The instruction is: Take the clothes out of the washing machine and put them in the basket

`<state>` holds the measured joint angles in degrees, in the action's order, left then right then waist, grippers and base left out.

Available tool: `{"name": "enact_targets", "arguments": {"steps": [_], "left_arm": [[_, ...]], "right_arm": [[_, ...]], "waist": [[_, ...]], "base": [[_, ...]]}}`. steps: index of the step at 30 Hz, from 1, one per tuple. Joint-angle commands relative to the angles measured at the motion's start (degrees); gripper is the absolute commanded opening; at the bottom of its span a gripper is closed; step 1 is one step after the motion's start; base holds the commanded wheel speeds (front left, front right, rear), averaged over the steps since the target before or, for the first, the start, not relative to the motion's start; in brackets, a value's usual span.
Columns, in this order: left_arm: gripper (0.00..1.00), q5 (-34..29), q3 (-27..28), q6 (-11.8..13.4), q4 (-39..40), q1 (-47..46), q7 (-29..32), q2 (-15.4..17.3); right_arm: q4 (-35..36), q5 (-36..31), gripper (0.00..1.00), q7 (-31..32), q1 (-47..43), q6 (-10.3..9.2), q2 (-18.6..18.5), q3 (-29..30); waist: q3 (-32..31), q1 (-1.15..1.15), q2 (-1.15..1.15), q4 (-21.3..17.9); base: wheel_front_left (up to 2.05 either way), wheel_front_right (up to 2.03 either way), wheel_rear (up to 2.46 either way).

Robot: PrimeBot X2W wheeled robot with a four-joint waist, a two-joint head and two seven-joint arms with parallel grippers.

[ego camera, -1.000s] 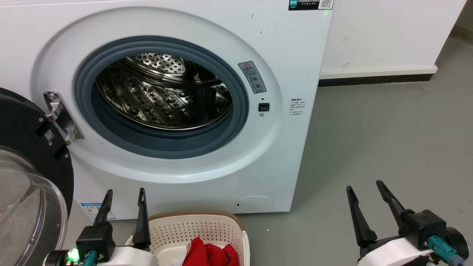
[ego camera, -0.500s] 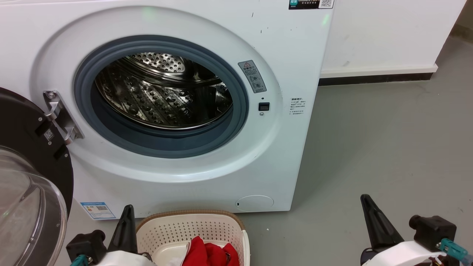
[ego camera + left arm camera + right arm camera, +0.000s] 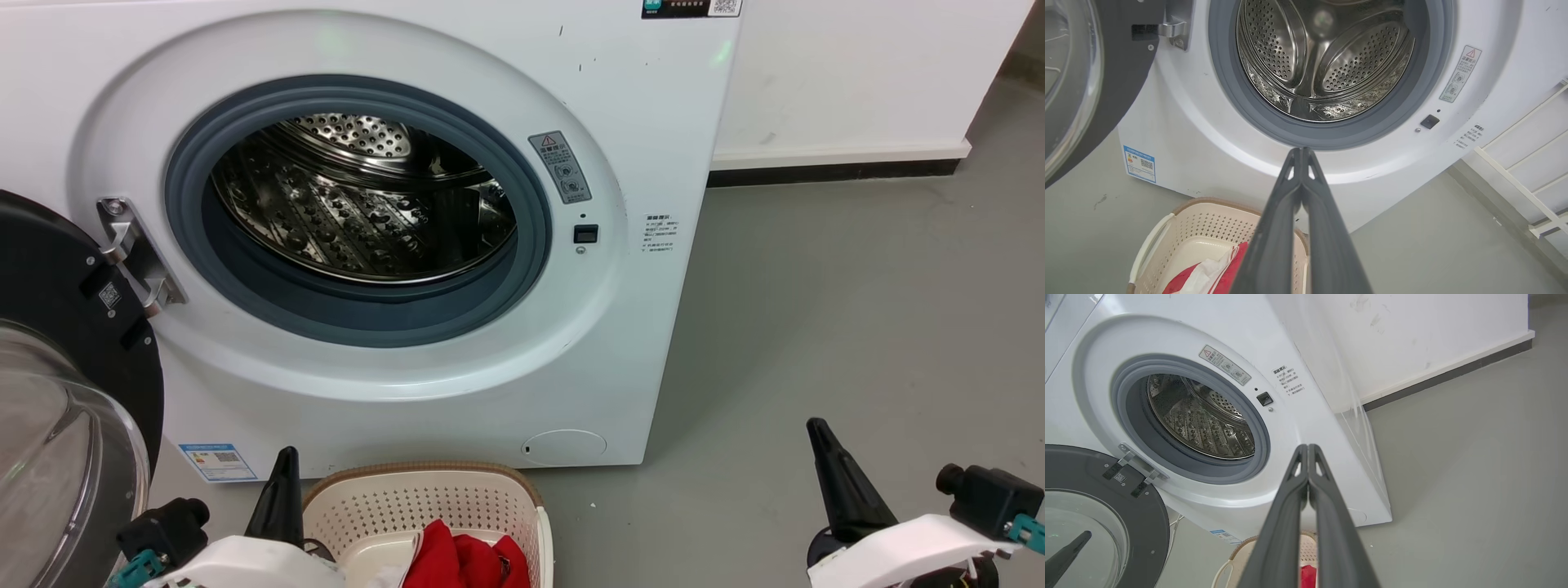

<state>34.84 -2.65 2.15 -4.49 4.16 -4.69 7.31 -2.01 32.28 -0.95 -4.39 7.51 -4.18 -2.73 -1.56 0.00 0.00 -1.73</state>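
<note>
While the washing machine [image 3: 629,343] stands with its dark-framed door [image 3: 49,327] swung open left of the porthole, the red clothes [image 3: 461,562] lie in the basket [image 3: 424,500] on the floor just before the machine's foot. The left end effector [image 3: 1301,152] hangs above the basket, fingers pressed together; the right end effector [image 3: 1307,447], before the machine's right corner, is pressed together too. Right of the porthole sits a grey warning sticker [image 3: 560,167] (red triangle, print too small to read); a blue QR label [image 3: 216,461] marks the machine's lower left, a dark one [image 3: 690,8] its top right
</note>
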Motion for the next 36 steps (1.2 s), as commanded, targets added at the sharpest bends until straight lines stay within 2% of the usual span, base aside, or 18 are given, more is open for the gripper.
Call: {"name": "enact_targets", "arguments": {"steps": [1,19,36], "left_arm": [[0.00,2.3,0.5,-0.5,0.3,-1.8,0.2,0.1],[0.00,17.2,2.0,-2.9,-2.2,-4.2,2.4,-0.5],[0.00,28.2,3.3,-4.8,-4.0,-5.8,4.3,-1.1]], "right_arm": [[0.3,2.5,0.00,0.1,2.1,-0.01,-0.4,0.3],[-2.8,18.4,0.00,1.1,4.4,-0.01,-0.9,1.4],[-5.1,30.0,0.00,2.0,6.1,-0.01,-1.0,2.6]], "waist": [[0.0,0.00,0.00,0.0],[0.3,0.00,0.00,0.3],[0.6,0.00,0.00,0.6]], "base": [[0.00,0.00,0.00],[0.00,0.00,0.00],[0.00,0.00,0.00]]}}
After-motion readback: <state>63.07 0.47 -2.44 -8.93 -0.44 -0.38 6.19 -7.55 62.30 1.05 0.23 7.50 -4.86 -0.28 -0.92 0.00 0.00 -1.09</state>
